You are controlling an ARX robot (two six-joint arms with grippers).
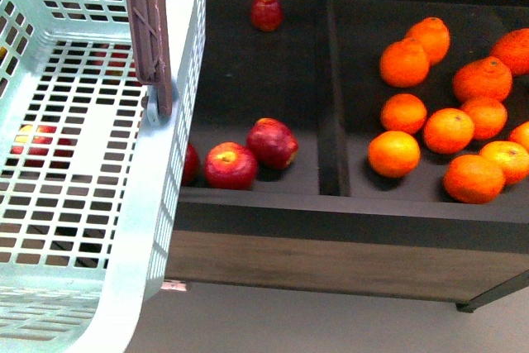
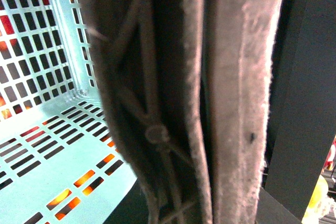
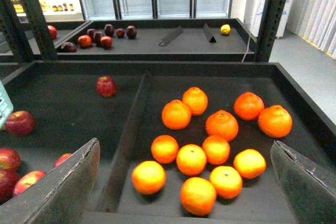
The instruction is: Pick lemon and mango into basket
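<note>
Lemon first, and honestly it was a judgement call. The palest yellow-orange fruit [image 1: 394, 153] sat in the right-hand bin at the front-left corner of the pile, and that looked like the best candidate to me. It was near the divider [image 1: 331, 97] and just clear of the deeper-coloured oranges [image 1: 483, 78] around it. I couldn't pick out the mango for sure. The left-hand bin only showed red apples [image 1: 231, 164], and the fruit on the far shelf was too small to call.

The basket [image 1: 183, 88] hung at the left, right against the apple bin's front corner, and nothing lay in the part of it on show. The left gripper [image 2: 157, 103] looked clamped on the brown handle [image 1: 153, 31], which filled its wrist view between the pads.

The right gripper [image 3: 185, 145] was spread wide and empty, hovering over the front edge of the orange bin.

If I were doing this grab:
- I'd come down with one finger in the gap on the divider side and the other between the fruit and its neighbour, so nothing gets nudged and rolls.
- I'd close across the short width, gently, since smooth round fruit squirts out easily.
- I'd lift clear of the divider and apples, then go over the basket's rim, well away from that handle.
</note>
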